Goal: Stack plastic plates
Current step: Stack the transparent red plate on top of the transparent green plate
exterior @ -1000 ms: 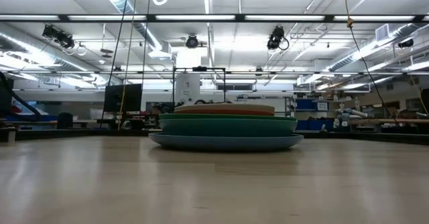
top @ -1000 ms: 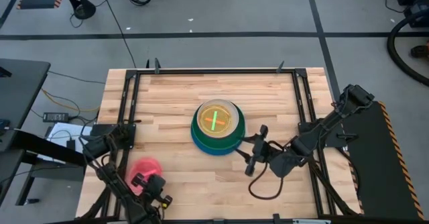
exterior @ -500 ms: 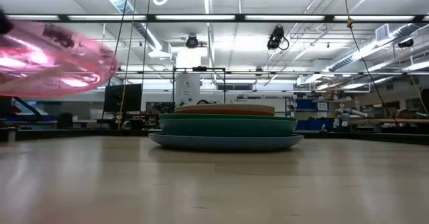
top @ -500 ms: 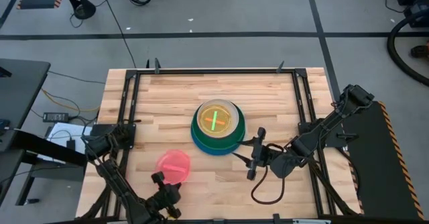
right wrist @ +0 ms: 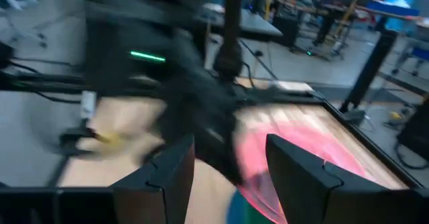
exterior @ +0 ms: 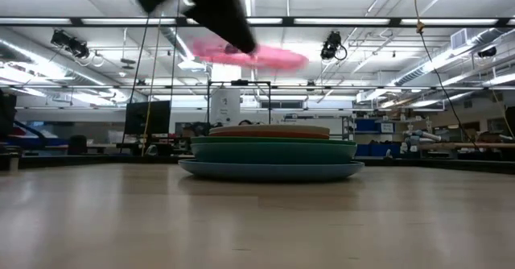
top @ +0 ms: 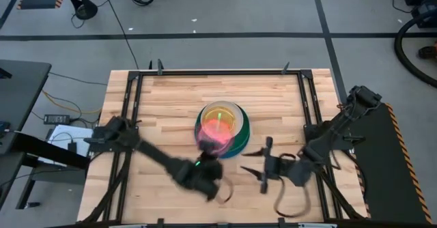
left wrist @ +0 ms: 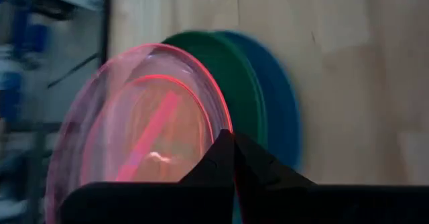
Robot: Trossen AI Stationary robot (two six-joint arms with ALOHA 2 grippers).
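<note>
Lab hall — ceiling strip lights (exterior: 241,21), workbenches (exterior: 451,148)

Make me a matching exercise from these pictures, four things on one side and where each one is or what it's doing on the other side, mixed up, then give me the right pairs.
Things:
1. pink plate
2. blue plate
3. left gripper
4. right gripper

Places or states:
A. open and empty, beside the stack on the table
B. lies lowest in the stack, on the wood
C. held in the air above the stack
D. shut on the rim of a plate

Pairs: 1-C, 2-B, 3-D, 4-A
</note>
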